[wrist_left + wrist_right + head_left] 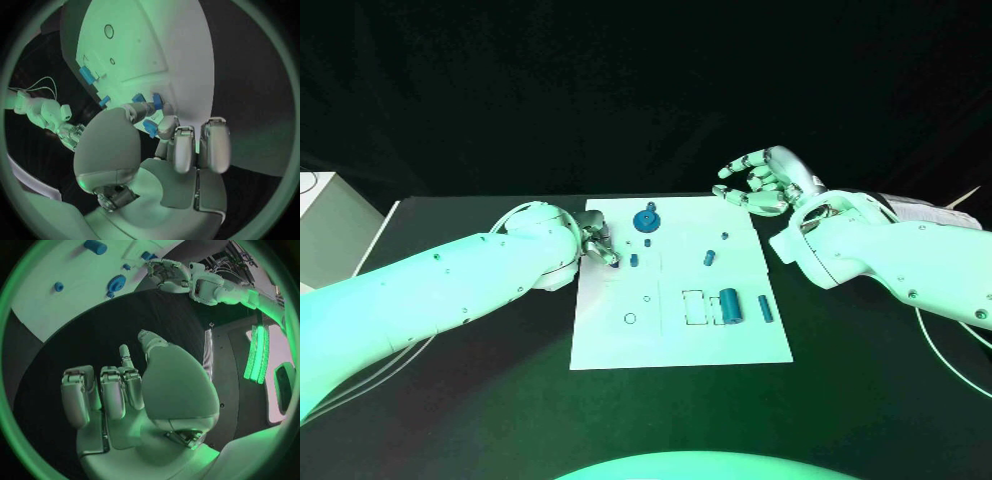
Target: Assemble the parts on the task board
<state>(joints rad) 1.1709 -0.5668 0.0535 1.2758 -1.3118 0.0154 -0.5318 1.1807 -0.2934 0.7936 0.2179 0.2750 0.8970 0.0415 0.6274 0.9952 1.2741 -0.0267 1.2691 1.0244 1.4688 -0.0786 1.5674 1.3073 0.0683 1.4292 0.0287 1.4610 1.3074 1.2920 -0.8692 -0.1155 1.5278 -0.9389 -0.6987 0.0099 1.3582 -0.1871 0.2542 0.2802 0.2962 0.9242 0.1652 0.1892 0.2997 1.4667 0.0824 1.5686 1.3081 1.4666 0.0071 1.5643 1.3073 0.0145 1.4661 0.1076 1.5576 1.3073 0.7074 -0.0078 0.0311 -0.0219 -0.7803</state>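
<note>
On board [678,330], cylinder [728,305] lengthwise

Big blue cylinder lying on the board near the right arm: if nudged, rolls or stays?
The blue cylinder lies on its side on the flat task board, so it probably rolls if pushed sideways. It looks rigid and smooth, so it may slip in a light grasp.

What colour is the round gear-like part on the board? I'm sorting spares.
Blue; the gear-like part shows best in the head view.
</note>
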